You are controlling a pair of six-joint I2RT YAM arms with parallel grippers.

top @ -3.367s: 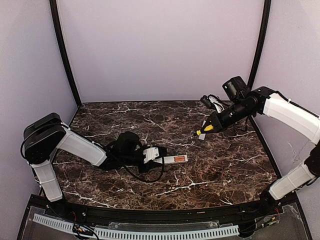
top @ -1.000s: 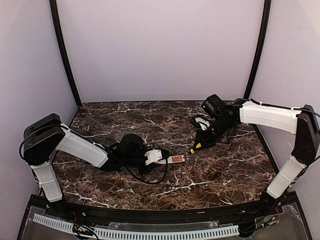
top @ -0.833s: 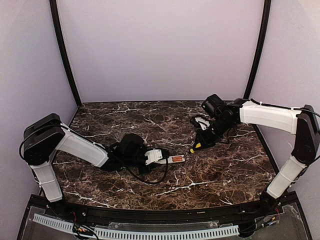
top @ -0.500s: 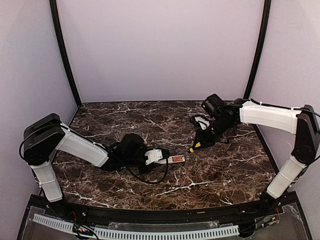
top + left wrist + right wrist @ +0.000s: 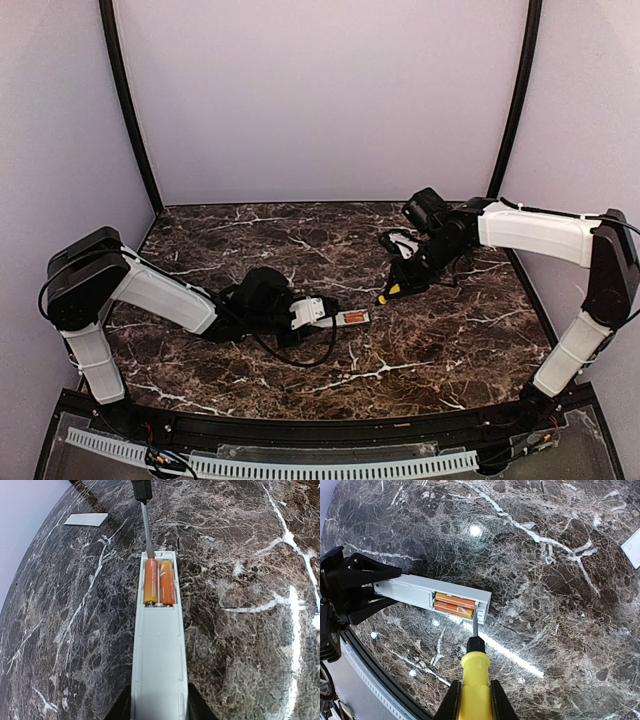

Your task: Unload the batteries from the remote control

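Observation:
The white remote control (image 5: 159,670) lies flat on the marble, its far end open. Two orange batteries (image 5: 160,581) sit side by side in the recess. My left gripper (image 5: 159,712) is shut on the remote's near end, one dark finger on each side. From above, the left gripper (image 5: 320,316) holds the remote control (image 5: 345,320) near the table's middle. My right gripper (image 5: 474,700) is shut on a yellow-handled screwdriver (image 5: 475,672). The blade tip rests at the remote's end wall, against the end of one of the batteries (image 5: 454,606). The screwdriver's thin shaft (image 5: 146,527) comes in from the far side.
A thin flat white cover strip (image 5: 86,519) lies loose on the marble beyond the remote; the cover strip (image 5: 632,547) also shows at the right wrist view's edge. The right arm (image 5: 520,230) reaches in from the back right. Purple walls close in the table.
The right gripper has brought the screwdriver from the back right down to the remote's open end, holding still in the last second. The left gripper and remote have barely shifted.

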